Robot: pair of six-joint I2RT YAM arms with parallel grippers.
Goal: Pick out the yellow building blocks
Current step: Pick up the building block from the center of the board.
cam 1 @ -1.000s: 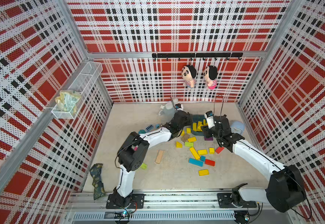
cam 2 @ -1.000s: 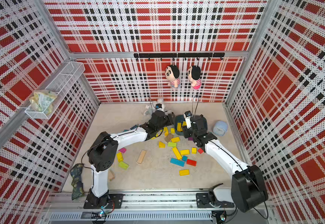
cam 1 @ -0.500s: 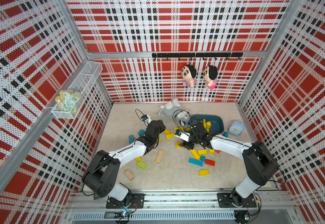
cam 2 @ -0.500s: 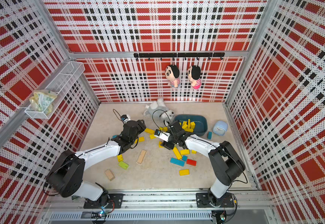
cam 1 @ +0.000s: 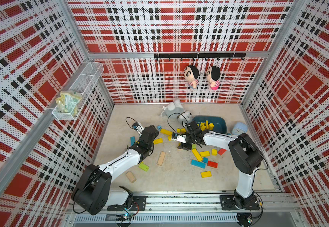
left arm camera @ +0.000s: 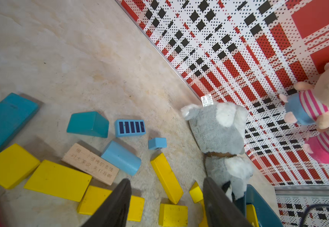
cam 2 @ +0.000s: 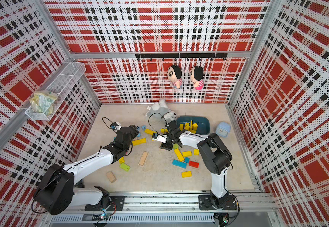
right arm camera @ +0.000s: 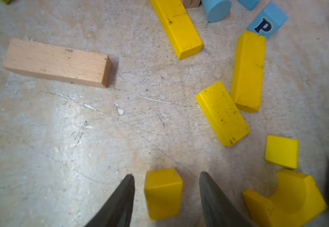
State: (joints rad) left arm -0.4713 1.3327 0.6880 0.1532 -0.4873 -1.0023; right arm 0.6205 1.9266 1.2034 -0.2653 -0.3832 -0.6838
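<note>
Yellow building blocks (cam 1: 196,154): some piled inside the blue tub (cam 1: 221,125), upright and tilted; the rest loose on the bench (cam 1: 179,176), on the side of the tub toward the arm bases and out past its plush-toy end. Just off the tub's rim, a small cluster. Farther from the tub, a long bar with two short bricks beside it. Well apart from the tub, one lone brick (cam 1: 206,174).

Right claw (right arm camera: 166,174): down near the tub's corner, jaws moderately wide, straddling a yellow cube (right arm camera: 162,193). Gap visible on each side of the cube, so no grip. Close by in the right wrist view, an arch-shaped yellow piece (right arm camera: 285,198), a flat square one (right arm camera: 282,151), and two bars touching each other.

Left claw (left arm camera: 166,178): farther from the tub than the right claw, jaws apart and empty, over the end of a yellow bar (left arm camera: 162,169).

Between the left claw and the tub, a grey plush toy (cam 1: 172,110) against the tub's end. Farther from the tub than the long bar, a bare wooden plank (cam 1: 161,158).
</note>
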